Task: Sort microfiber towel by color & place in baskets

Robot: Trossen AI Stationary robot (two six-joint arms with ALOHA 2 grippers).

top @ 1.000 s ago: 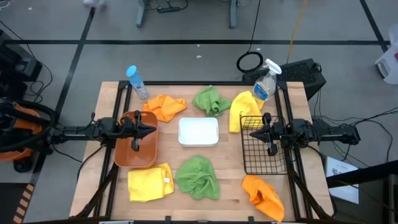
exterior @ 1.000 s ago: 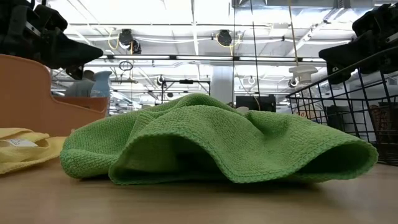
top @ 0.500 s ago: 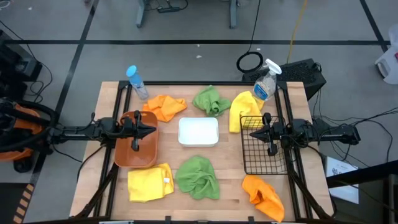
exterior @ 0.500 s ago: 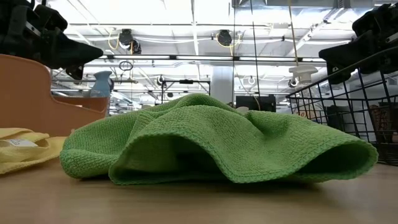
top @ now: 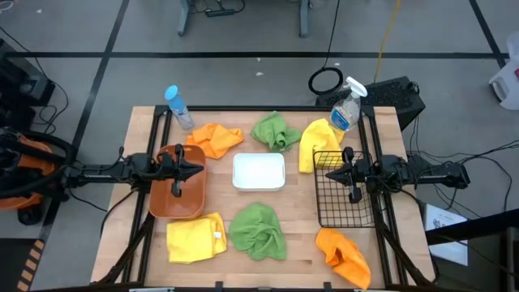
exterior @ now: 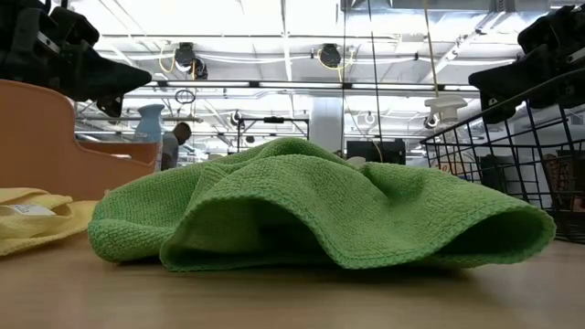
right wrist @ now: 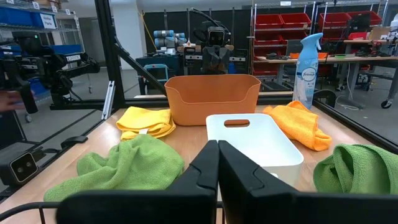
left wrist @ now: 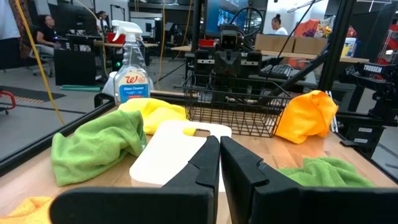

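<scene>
Six towels lie on the wooden table (top: pixel 300 243); both tools, left (top: pixel 197 169) and right (top: pixel 331 174), hover pressed together.

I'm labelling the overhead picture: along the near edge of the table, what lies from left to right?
Yellow towel → green towel → orange towel.

grey floor (top: pixel 243 77), red bins on shelves (right wrist: pixel 292 22), ceiling lights (exterior: pixel 274 18) overhead.
</scene>
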